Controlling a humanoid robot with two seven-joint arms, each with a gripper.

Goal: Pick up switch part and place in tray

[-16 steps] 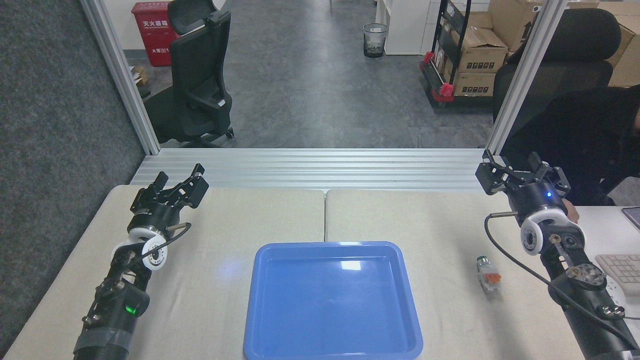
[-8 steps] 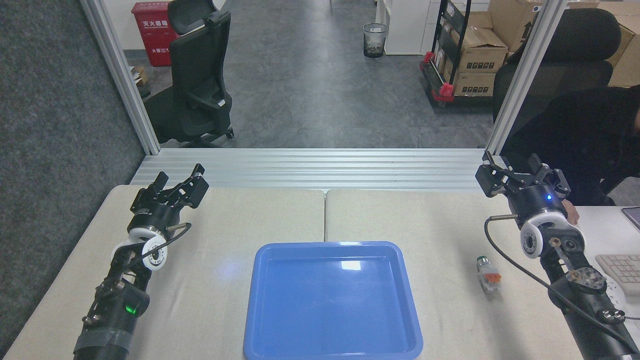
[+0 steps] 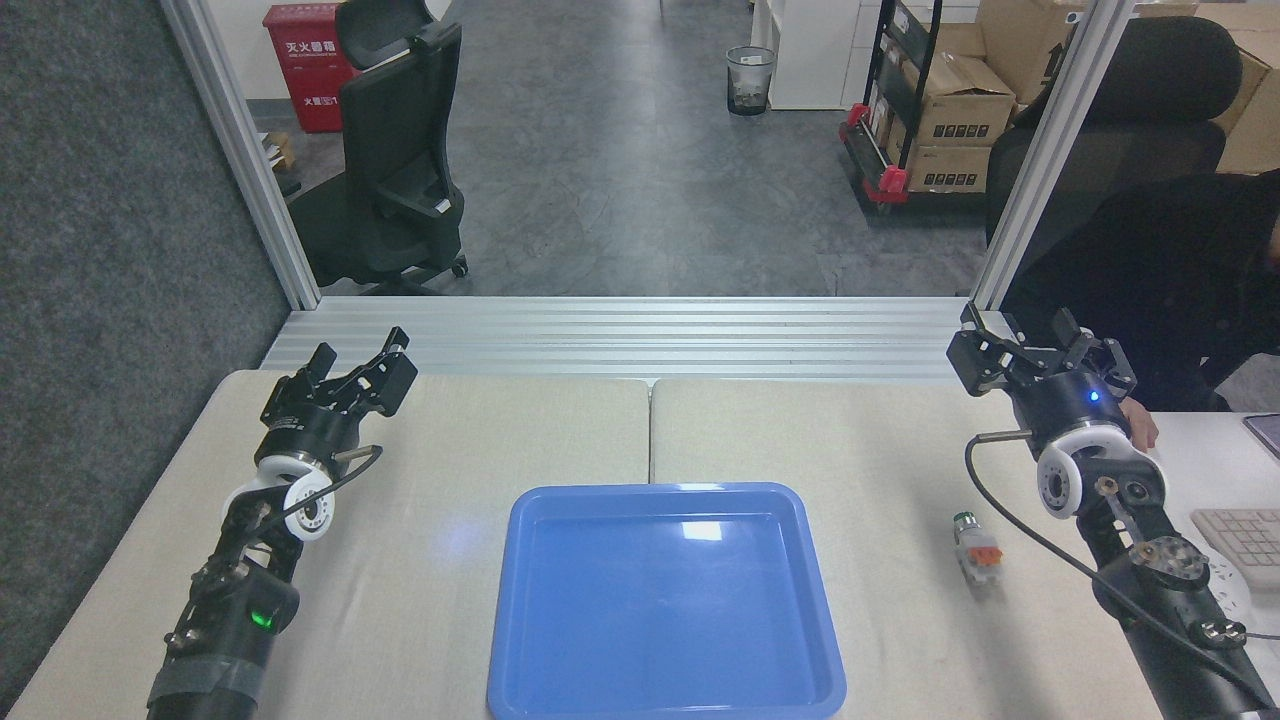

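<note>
at the far right of the table, my right gripper [image 3: 1035, 345] is hovering above the back edge of the beige tabletop [image 3: 430, 560], its two black fingers spread apart with nothing between them. a blue light is glowing on the wrist just behind it, and a black cable [image 3: 1010, 520] is looping down from there along the forearm. my right arm is coming in from the lower right corner.

the switch part [image 3: 975, 548] is lying on its side on the tabletop, in front of that gripper and well apart from it, just left of the forearm. its green, silver-rimmed cap is pointing away from me, the orange piece is showing in the middle of the white body. it is sitting off the tray [image 3: 665, 600], well to the right of it with a wide gap between.

the blue tray is resting flat in the middle of the table close to me, and nothing is lying in it.

across on the left, my left gripper [image 3: 360, 375] is hanging over the far left corner of the table, its fingers apart as well and holding nothing. a green light is showing lower down on that arm.

a white keyboard [image 3: 1235, 535] is peeking in at the right edge. beyond the table's aluminium frame [image 3: 620, 335], a black office chair [image 3: 395, 150] is standing on the grey floor, a red box [image 3: 305, 65] behind it, a wire bin [image 3: 750, 80] further back, and cardboard boxes [image 3: 955, 110] stacked on a rack. a person in dark clothing [image 3: 1180, 270] is sitting at the far right, one hand just behind my right wrist.
</note>
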